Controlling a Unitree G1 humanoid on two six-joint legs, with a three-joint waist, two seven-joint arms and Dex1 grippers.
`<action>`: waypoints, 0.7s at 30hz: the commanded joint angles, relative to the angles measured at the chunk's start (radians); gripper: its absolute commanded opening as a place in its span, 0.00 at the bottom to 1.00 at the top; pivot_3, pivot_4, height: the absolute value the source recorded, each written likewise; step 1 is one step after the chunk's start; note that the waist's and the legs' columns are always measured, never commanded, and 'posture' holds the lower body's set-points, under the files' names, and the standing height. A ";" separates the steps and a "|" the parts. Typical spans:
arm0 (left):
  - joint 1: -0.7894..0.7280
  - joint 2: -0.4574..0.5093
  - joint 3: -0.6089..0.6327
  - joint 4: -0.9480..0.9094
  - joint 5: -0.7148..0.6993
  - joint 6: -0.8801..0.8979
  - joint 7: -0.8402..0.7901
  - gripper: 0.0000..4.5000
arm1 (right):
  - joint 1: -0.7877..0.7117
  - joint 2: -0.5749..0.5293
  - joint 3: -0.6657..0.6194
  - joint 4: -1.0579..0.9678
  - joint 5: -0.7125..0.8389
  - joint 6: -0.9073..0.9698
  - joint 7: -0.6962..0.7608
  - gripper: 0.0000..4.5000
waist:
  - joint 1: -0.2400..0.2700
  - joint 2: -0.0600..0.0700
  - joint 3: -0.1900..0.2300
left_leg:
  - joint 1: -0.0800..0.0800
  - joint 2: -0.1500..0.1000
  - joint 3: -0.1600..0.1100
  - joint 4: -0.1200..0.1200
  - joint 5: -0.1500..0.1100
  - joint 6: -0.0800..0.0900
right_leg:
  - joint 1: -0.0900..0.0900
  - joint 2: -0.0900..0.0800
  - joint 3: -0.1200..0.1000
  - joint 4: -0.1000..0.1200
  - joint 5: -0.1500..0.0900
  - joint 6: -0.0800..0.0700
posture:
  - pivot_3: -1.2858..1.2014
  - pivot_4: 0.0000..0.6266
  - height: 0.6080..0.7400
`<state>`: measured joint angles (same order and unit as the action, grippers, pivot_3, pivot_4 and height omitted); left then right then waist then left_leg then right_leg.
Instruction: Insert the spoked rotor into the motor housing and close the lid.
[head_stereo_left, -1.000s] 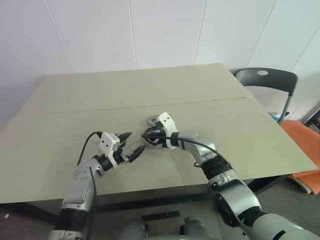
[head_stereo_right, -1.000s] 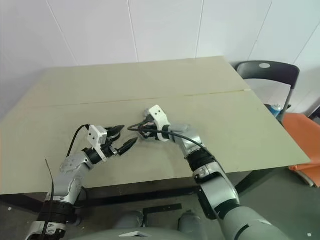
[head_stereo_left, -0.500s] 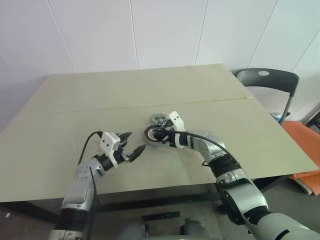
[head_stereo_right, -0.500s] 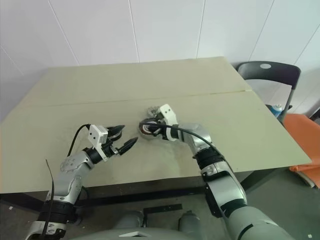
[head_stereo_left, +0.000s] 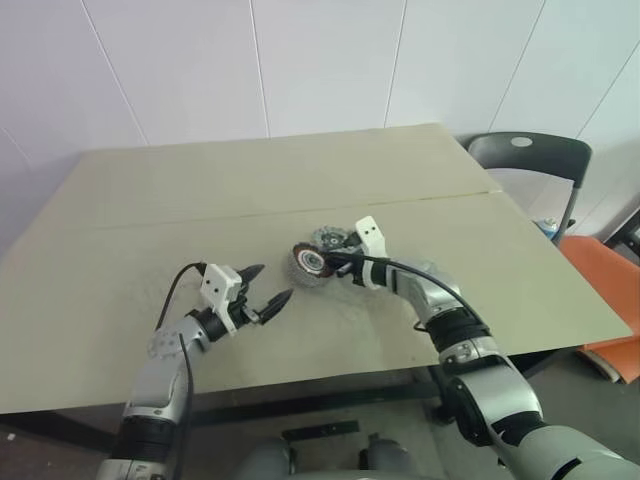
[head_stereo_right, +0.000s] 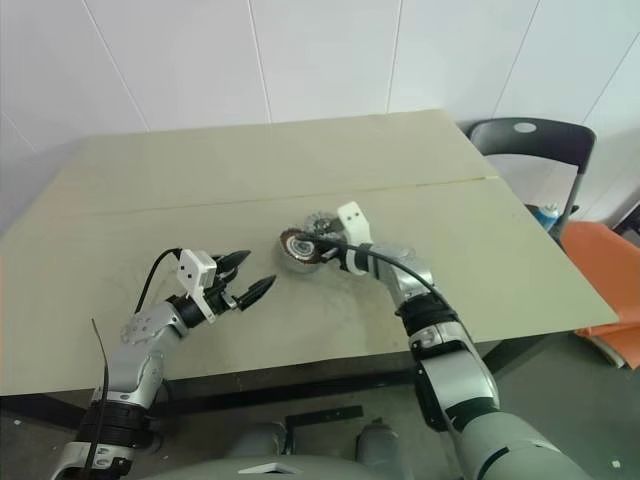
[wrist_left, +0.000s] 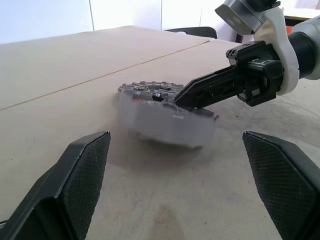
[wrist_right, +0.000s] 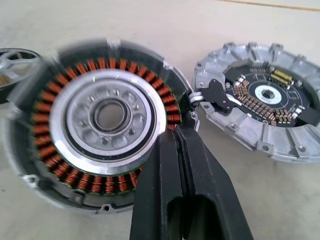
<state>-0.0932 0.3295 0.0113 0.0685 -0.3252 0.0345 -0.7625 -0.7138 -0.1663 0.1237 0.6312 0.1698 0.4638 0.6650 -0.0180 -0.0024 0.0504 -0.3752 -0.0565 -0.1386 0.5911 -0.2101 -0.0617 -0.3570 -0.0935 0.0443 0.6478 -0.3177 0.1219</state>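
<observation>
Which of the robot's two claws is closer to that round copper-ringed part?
The right. The right gripper is shut on the motor housing at its rim, tilting it. The left gripper stands open, off to the housing's near left, apart from it.

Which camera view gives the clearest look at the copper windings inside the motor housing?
The right wrist view: the motor housing faces the camera, so its copper-red ring and pale centre show plainly. Both eye views show it small and tilted on the table. The left wrist view shows its pale, blurred outer side.

Tilted motor housing (wrist_right: 100, 125), copper windings exposed, beside finned lid (wrist_right: 265, 110).
</observation>
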 joint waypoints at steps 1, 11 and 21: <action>-0.015 0.000 -0.007 -0.030 0.002 -0.012 -0.004 1.00 | 0.008 0.016 -0.001 -0.036 0.014 -0.007 0.038 0.00 | 0.000 0.000 0.000 | 0.000 0.000 0.000 0.000 0.000 0.000 | 0.000 0.000 0.000 0.000 0.000 0.000 | 0.52 0.00 1.00; -0.018 -0.003 -0.006 -0.021 0.004 -0.022 -0.006 1.00 | 0.046 0.062 0.003 -0.185 0.059 -0.026 0.125 0.00 | 0.000 0.002 0.002 | -0.002 0.000 0.000 -0.001 0.000 0.000 | -0.002 0.000 0.000 0.000 0.002 0.003 | 0.52 0.00 1.00; -0.017 -0.006 -0.003 -0.014 0.005 -0.028 -0.008 1.00 | -0.004 0.095 0.074 -0.070 -0.108 -0.180 -0.045 0.00 | 0.000 0.003 0.002 | -0.002 0.000 0.000 -0.002 0.000 0.000 | -0.003 0.000 0.000 0.000 0.001 0.002 | 0.52 0.00 1.00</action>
<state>-0.0930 0.3231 0.0046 0.0706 -0.3168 0.0287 -0.7654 -0.6782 -0.0844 0.1926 0.5628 0.0811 0.3208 0.6442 -0.0175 0.0007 0.0528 -0.3773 -0.0564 -0.1386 0.5896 -0.2101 -0.0618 -0.3601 -0.0933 0.0444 0.6476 -0.3168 0.1237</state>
